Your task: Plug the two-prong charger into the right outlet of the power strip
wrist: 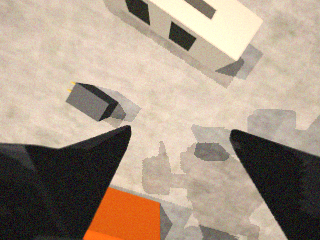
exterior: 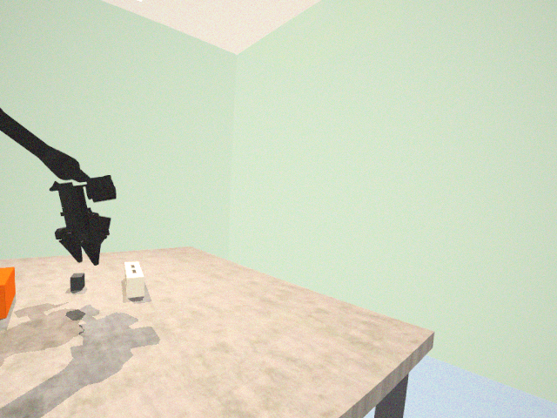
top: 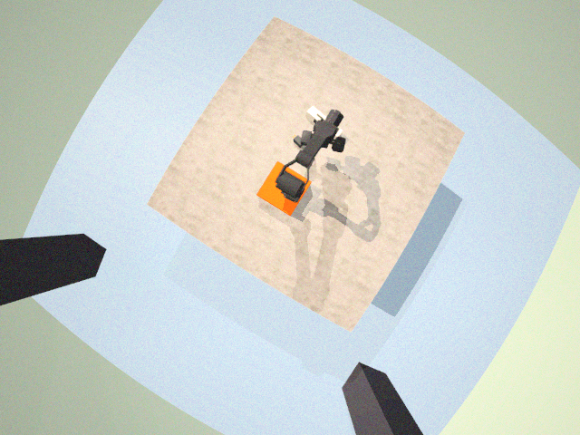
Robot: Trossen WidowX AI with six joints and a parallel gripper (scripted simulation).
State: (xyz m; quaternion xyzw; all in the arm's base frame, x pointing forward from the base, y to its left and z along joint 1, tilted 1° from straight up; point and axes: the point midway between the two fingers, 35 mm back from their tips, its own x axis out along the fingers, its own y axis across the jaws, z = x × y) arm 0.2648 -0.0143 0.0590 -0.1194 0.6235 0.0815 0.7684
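The charger [top: 298, 141] [exterior: 77, 282] [wrist: 90, 101] is a small dark grey block lying on the table. Its gold prongs point to the upper left in the wrist view. The white power strip [top: 314, 112] [exterior: 135, 286] [wrist: 235, 30] stands beyond it, partly cut off in the wrist view. Two dark openings show on its side face and a slot on its top. The arm covers its middle in the top view. My gripper [exterior: 88, 263] [wrist: 179, 131] is open and empty above the table. In the wrist view the charger is beyond the left fingertip, outside the gap.
An orange block [top: 271, 187] [exterior: 6, 292] [wrist: 132, 215] stands near the arm's base, at the bottom of the wrist view. The arm's shadows fall on the table [top: 234, 140] [exterior: 251, 341]. The table's right corner shows in the exterior view.
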